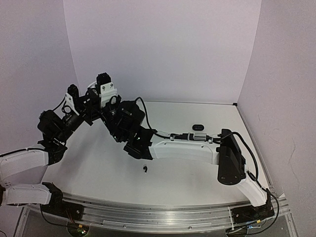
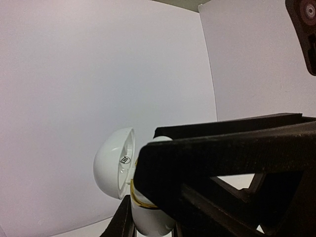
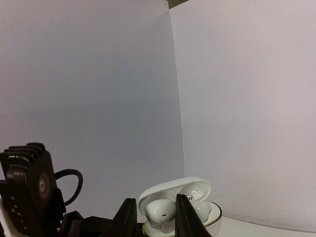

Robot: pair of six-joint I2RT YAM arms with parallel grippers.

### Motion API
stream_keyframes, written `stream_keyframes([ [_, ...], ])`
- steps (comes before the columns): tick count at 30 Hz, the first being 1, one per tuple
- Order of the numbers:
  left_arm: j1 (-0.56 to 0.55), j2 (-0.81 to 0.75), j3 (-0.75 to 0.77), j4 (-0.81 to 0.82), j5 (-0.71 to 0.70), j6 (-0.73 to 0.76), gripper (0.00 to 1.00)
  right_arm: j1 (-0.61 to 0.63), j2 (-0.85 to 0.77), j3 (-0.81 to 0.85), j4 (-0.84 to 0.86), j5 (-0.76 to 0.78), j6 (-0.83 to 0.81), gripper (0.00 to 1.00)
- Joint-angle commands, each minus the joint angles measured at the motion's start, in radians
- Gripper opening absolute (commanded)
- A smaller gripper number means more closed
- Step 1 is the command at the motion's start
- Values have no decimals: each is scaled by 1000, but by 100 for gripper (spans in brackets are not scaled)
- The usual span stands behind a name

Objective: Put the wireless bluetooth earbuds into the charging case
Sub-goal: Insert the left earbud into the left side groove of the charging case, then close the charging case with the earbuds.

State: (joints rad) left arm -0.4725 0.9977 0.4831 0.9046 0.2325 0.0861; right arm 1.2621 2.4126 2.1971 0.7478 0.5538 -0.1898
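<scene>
My left gripper (image 2: 136, 197) is shut on the body of a white charging case (image 2: 148, 219), held above the table with its lid (image 2: 114, 163) hinged open. In the right wrist view the same case (image 3: 210, 217) shows two white earbuds in it. One earbud (image 3: 160, 211) sits between the fingers of my right gripper (image 3: 155, 200), which is open: the right finger (image 3: 187, 217) is against the bud and the left finger (image 3: 126, 219) stands a little off it. The other white earbud (image 3: 201, 210) lies in its seat. A black earbud (image 1: 144, 169) lies on the table.
A black case (image 1: 199, 125) rests on the table at mid-right, behind the right forearm (image 1: 182, 148). Both wrists meet at the back left above the table (image 1: 98, 173). White walls close in the back and both sides.
</scene>
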Motion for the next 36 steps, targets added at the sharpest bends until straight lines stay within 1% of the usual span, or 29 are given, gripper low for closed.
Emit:
stream_keyframes([
  [1,-6,-22,12,36,41,1,0,-1,-6,11,-26,7,-15,26],
  [9,-6,-22,11,34,44,-3,0,-1,-7,14,-26,18,-32,27],
  [14,-6,-23,11,33,47,-9,0,-1,-3,30,-27,21,-55,31],
  [22,-6,-26,11,23,56,-37,0,-2,-9,32,-27,19,-79,32],
  [26,-6,-27,14,-6,54,-57,0,1,-21,49,-38,-35,-86,36],
  [29,-4,-32,19,-60,50,-76,0,11,-42,61,-59,-72,-108,42],
  [33,2,-44,24,-126,55,-100,0,13,-139,0,-66,-152,-81,52],
  [36,6,-48,26,-150,68,-110,0,13,-214,-51,-75,-193,-52,57],
])
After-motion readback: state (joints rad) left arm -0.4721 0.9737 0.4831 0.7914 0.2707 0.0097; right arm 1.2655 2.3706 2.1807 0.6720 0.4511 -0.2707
